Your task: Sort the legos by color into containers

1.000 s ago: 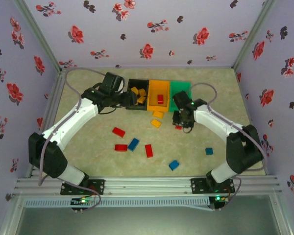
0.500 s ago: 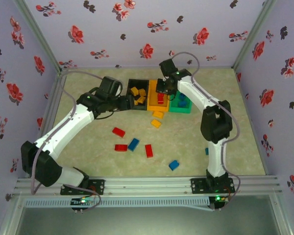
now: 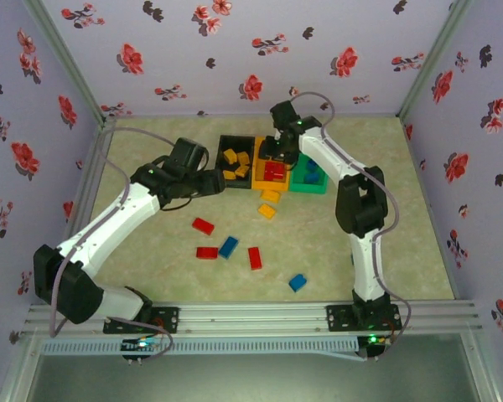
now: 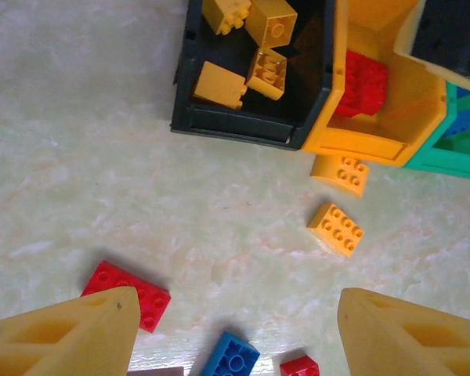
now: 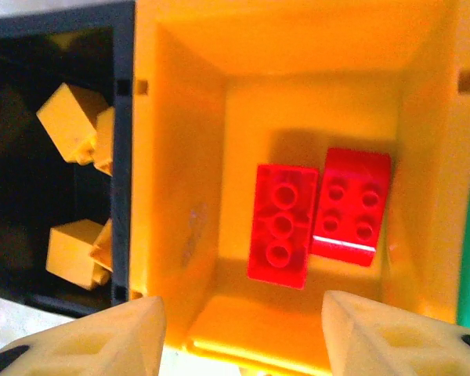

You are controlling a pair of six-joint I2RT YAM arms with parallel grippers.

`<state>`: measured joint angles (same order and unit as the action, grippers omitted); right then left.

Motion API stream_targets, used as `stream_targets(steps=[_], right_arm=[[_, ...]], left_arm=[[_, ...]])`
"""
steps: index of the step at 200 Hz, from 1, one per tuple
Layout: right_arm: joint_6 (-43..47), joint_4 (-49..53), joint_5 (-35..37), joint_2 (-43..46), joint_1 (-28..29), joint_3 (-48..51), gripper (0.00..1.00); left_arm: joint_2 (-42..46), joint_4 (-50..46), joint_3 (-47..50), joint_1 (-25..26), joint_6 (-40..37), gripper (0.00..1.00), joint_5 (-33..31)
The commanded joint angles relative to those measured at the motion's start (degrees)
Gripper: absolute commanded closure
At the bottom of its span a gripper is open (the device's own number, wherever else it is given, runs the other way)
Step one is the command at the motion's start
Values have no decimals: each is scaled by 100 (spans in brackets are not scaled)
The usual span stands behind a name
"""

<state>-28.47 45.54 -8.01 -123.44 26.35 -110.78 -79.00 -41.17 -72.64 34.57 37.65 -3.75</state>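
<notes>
My right gripper hangs open over the orange container, where two red legos lie side by side on the bottom. From above, this gripper is over the orange bin. My left gripper is open and holds nothing, just in front of the black container, which has several yellow legos in it. The green container holds blue legos. On the table lie two yellow legos, red ones and blue ones.
The three bins stand in a row at the back middle of the table. Flowered walls close in the left, back and right sides. My right arm stretches from its base up the right half of the table. The metal rail runs along the near edge.
My right arm swung from the table in front of the green bin up over the orange bin and opened; a second red lego now lies there. My left gripper drew back slightly from the black bin.
</notes>
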Motion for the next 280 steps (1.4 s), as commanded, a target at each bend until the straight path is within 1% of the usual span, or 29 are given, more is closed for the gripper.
stream_targets(steps=[1,17,63,88,100,115,136,164,186,218,280], right_arm=[[49,-119,-73,590,-1,436,44],[101,-240,-122,833,8,770,44],[254,-349,54,1385,142,1642,44],[339,-494,45,1642,240,2088,44],[394,-562,159,1760,302,2251,44],[445,-586,263,1851,360,2369,44],[439,-613,274,1973,380,2491,44],[465,-735,265,2169,437,2721,43],[528,-810,287,2289,493,2906,41],[562,-795,317,2435,529,3096,41],[545,-854,335,2645,586,3405,39]], left_arm=[[174,-96,133,41,214,31,-231],[183,-78,210,45,273,31,-249],[166,-67,459,58,362,31,-257],[165,-67,681,59,513,31,-326],[149,47,850,59,616,30,-354],[21,251,1166,44,837,29,-456],[-349,302,1288,91,1063,30,-444],[-575,553,1530,113,1274,28,-538],[-814,549,1521,112,1296,28,-533],[-1089,519,1463,112,1306,28,-500],[-1422,617,1507,114,1351,28,-399]])
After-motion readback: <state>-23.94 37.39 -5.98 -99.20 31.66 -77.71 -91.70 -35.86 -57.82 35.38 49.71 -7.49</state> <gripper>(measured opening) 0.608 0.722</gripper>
